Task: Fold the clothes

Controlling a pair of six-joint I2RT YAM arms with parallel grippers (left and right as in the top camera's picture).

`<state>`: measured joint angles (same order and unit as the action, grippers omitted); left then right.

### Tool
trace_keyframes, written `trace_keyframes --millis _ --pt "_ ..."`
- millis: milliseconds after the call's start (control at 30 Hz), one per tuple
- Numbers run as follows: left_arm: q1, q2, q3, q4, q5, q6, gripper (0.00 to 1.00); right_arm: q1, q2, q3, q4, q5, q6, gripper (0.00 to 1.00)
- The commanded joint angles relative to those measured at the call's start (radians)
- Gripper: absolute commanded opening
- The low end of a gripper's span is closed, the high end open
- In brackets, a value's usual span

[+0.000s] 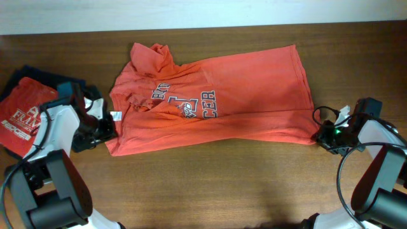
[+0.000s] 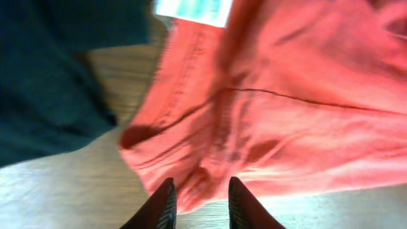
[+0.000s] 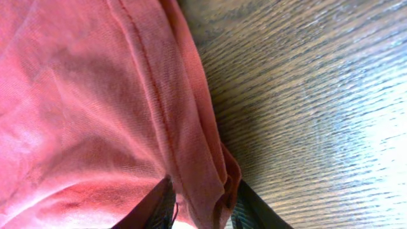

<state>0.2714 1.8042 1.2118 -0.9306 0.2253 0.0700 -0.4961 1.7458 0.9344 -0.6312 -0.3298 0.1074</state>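
Status of fold: early. The T-shirt [image 1: 241,102] lies lengthwise across the middle of the table [image 1: 210,184], print side up, collar end toward the left arm and hem end toward the right arm. A long crease runs parallel to the near edge. This may mark a first narrow fold, but the overhead view is too coarse to confirm it. The far sleeve [image 1: 152,54] is bunched and upturned. No compact folded shape exists yet. Judged remaining: flatten the sleeves, fold the sides in, fold the length in half.

Tool state:
- Left gripper [image 2: 200,191]: at the near collar-end corner. Fingers stand partly spread, and move above the cloth with none of it in the gap.
- Right gripper [image 3: 202,187]: at the near hem-end corner. A doubled, stitched hem fills the gap between the fingers. Whether it is clamped or only lying there cannot be told.

Materials:
- T-shirt: orange-red knit with a fine ribbed weave, limp, with soft wrinkles. The lettering [image 1: 191,102] is grey-white. A white label [image 2: 194,9] shows near the collar end.
- Table: dark wood grain, smooth, with some glare.
- Left of the T-shirt: a folded red shirt [image 1: 22,114] resting on a dark garment [image 2: 51,76].
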Motion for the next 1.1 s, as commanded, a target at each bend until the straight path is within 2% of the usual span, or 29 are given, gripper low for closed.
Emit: trace_keyframes --millis 0,200,600,700,767,833,933,1033,1067 --pt "-0.051 -0.02 0.017 0.029 0.041 0.117 0.28 -0.002 0.011 0.014 -0.012 0.016 0.006 0.39" --pt "-0.122 0.019 0.016 0.158 0.017 0.16 0.28 -0.002 0.011 0.014 -0.021 0.016 0.031 0.39" --pt "-0.123 0.128 0.016 0.319 0.01 0.172 0.28 -0.002 0.011 0.014 -0.021 -0.003 0.033 0.4" --pt "-0.123 0.14 0.016 0.336 0.003 0.171 0.31 -0.002 0.011 0.014 -0.023 -0.008 0.033 0.4" --pt "-0.123 0.144 0.016 0.331 -0.055 0.171 0.33 -0.002 0.011 0.014 -0.024 -0.011 0.033 0.4" --pt "-0.122 0.145 0.016 0.329 -0.069 0.172 0.39 -0.002 0.011 0.014 -0.026 -0.01 0.033 0.4" --pt "-0.124 0.155 0.016 0.329 -0.064 0.171 0.39 -0.002 0.011 0.014 -0.026 -0.01 0.033 0.4" --pt "-0.126 0.169 0.016 0.322 -0.049 0.171 0.24 -0.002 0.011 0.014 -0.027 -0.011 0.033 0.4" --pt "-0.126 0.169 0.016 0.32 -0.047 0.171 0.1 -0.002 0.011 0.014 -0.027 -0.01 0.033 0.4"
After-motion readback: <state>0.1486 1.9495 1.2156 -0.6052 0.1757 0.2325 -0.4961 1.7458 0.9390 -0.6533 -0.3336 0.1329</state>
